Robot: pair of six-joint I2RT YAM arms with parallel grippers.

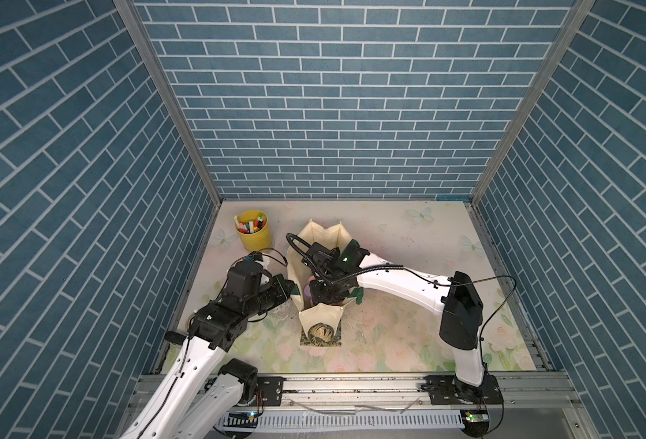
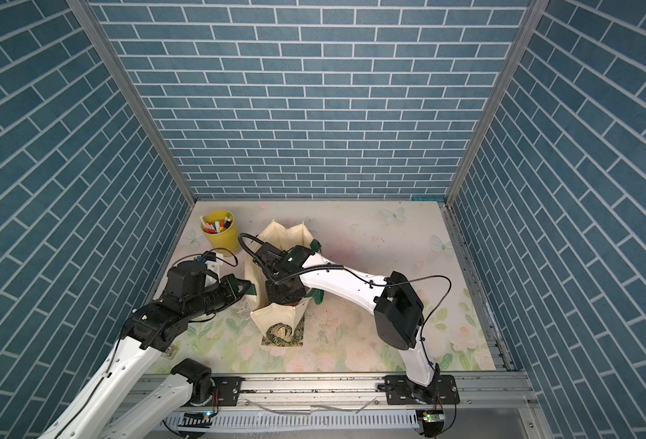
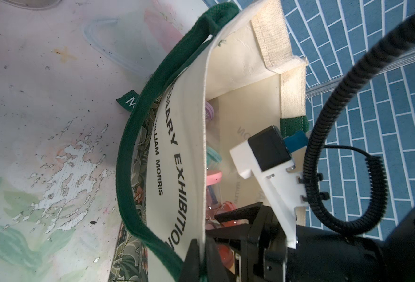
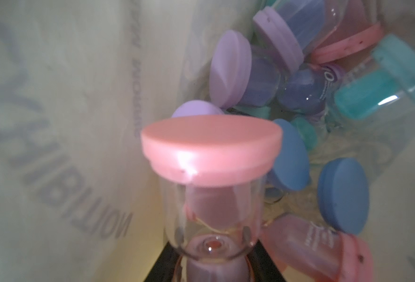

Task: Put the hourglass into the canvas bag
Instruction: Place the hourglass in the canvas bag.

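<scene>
Inside a cell walled in blue brick pattern, the right arm's tool (image 4: 211,268) is reaching down through the mouth of the large cream canvas bag with dark green straps (image 1: 319,321). Its jaws are pinching a clear glass hourglass with pink caps and pink sand (image 4: 211,151). The left arm's tool (image 3: 201,254) is pressing together on the rim of the bag's printed side wall, apparently keeping the mouth open for its partner.

The hourglass is hanging well inside the bag, between the canvas walls and close over a heap of similar timers with lilac, teal, blue and pink caps (image 4: 343,195) lying on the bottom. Whether it is touching any of them cannot be told. A small yellow cup of pens (image 1: 253,232) is standing apart from the bag on the flower-printed worktop (image 1: 389,323).

By the look of things the job is nearly over: the carrying and lowering are done — what is left is letting go of the hourglass, lifting the right arm clear and freeing the rim.
</scene>
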